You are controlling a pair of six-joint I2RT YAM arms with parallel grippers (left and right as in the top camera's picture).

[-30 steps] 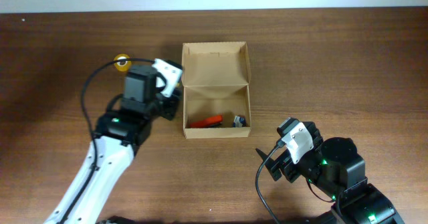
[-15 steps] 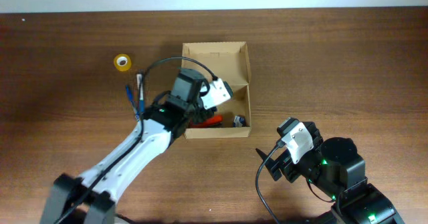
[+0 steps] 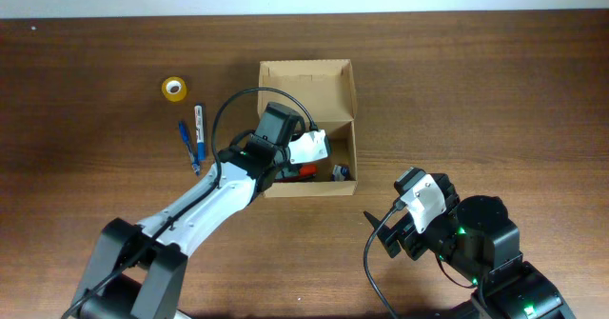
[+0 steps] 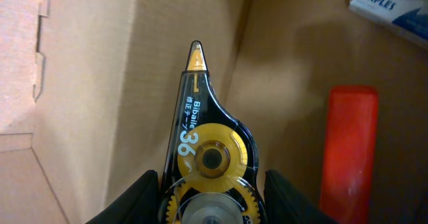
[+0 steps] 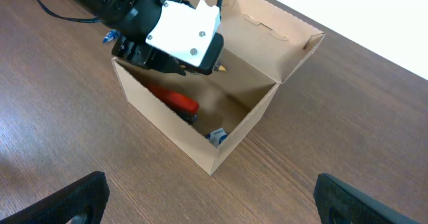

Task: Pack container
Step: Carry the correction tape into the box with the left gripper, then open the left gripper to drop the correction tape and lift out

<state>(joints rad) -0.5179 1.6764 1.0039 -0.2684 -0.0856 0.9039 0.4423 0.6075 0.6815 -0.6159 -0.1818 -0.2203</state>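
Note:
The container, a tan cardboard box, stands open with its flap lid up at the back. My left gripper is down inside it, shut on a black-and-yellow correction tape dispenser whose tip points at the box's inner wall. A red item and a small Staples box lie on the box floor. The right wrist view shows the box with my left gripper over it. My right gripper is open and empty over the table, in front of and right of the box.
A yellow tape roll, a blue pen and a white marker lie on the table left of the box. The table's far edge runs behind the box.
My left gripper has moved right from beside the box's left wall to inside the box, carrying the correction tape. The pens it covered now show. The right arm has not moved.

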